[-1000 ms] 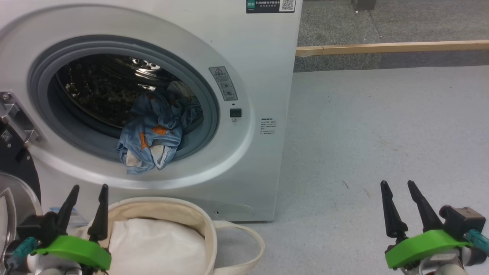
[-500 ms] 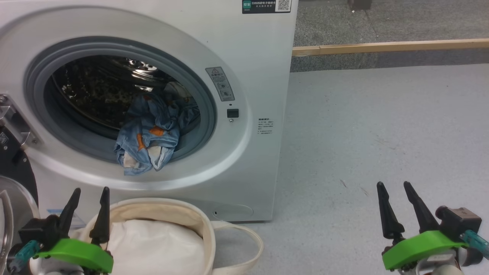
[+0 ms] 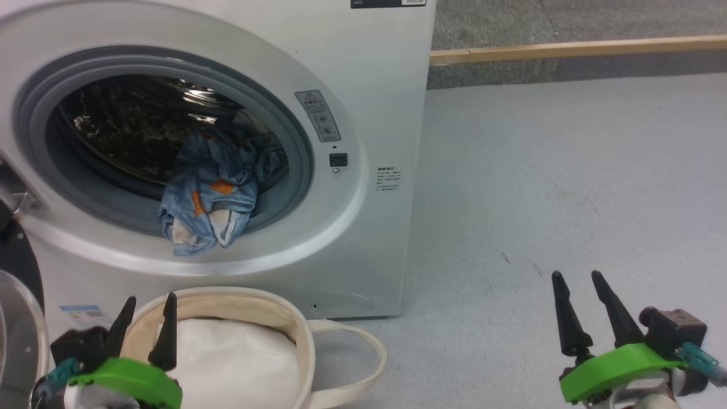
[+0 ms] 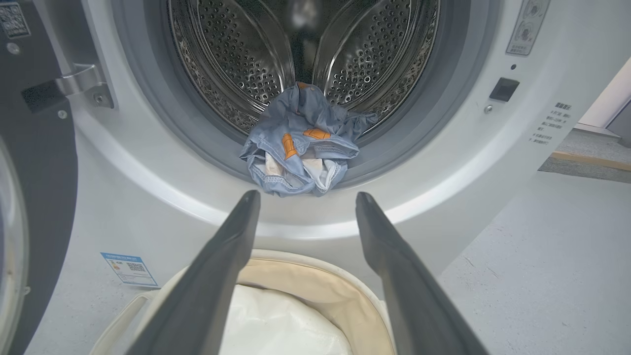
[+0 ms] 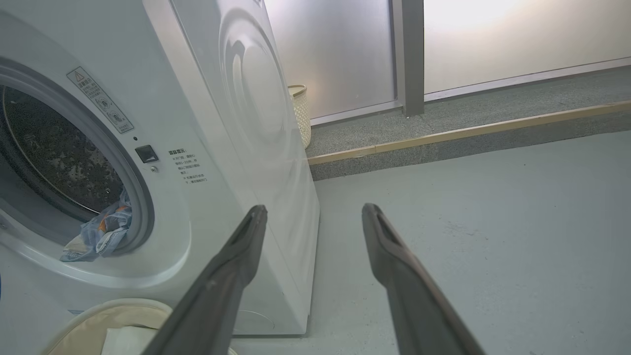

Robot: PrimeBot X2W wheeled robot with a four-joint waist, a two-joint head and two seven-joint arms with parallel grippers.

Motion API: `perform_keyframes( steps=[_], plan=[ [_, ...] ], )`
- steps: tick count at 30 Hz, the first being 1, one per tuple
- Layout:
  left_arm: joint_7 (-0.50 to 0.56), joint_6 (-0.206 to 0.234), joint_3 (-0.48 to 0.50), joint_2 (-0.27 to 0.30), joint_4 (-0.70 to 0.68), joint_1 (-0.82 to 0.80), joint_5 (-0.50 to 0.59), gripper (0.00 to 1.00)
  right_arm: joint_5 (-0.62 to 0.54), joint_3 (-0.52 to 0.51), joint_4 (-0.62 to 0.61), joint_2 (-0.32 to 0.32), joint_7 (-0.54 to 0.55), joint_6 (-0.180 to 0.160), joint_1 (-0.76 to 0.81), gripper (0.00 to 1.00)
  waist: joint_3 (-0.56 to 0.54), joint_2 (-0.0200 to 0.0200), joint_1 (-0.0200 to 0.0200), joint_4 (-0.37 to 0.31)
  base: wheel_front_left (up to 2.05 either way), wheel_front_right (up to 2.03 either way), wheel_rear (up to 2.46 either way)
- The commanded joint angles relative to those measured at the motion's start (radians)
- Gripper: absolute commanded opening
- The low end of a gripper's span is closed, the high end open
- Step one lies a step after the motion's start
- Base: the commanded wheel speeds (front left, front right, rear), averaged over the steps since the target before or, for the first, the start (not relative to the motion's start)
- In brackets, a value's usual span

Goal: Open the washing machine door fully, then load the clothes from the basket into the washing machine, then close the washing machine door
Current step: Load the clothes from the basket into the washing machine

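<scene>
Left gripper point(image 3: 151, 297) and right gripper point(image 3: 576, 274) spread wide, empty, at the lower corners, left just above the basket point(image 3: 295, 329), with the clothes point(image 3: 207, 193) at centre left spilling over the washing machine point(image 3: 369, 85) ring, probably light and limp, best pinched at the bunched middle.

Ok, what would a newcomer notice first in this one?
The blue clothes hang over the grey ring at the mouth of the open washing machine. Below it stands the cream basket holding a white bundle, with the open left tool by its rim.
</scene>
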Motion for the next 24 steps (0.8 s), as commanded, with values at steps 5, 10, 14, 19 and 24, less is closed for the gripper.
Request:
perform_keyframes(
  steps=[5,10,14,19,24],
  plan=[
    [-0.012,-0.006,0.011,0.027,0.068,-0.118,0.012,1.0,-0.003,0.024,-0.031,-0.005,-0.012,0.001,-0.034,1.0,0.031,-0.0001,-0.0001,-0.023,0.0,0.0,0.0],
    [-0.012,0.003,-0.01,0.049,0.151,-0.198,0.061,1.0,-0.013,0.015,-0.041,-0.007,-0.012,0.001,-0.05,1.0,0.096,-0.0001,-0.0001,-0.042,0.0,0.0,0.0],
    [-0.012,0.025,-0.019,0.062,0.185,-0.267,0.1,1.0,-0.027,0.004,-0.055,-0.001,-0.012,0.001,-0.077,1.0,0.157,-0.0001,-0.0001,-0.063,0.0,0.0,0.0],
    [-0.012,0.044,-0.053,0.083,0.227,-0.329,0.163,1.0,-0.044,-0.009,-0.069,0.011,-0.012,0.001,-0.105,1.0,0.222,-0.0001,-0.0001,-0.092,0.0,0.0,0.0],
    [-0.012,0.124,-0.127,0.127,0.294,-0.408,0.276,1.0,-0.062,-0.029,-0.087,0.025,-0.012,0.001,-0.129,1.0,0.301,-0.0001,-0.0001,-0.118,0.0,0.0,0.0]
  ],
)
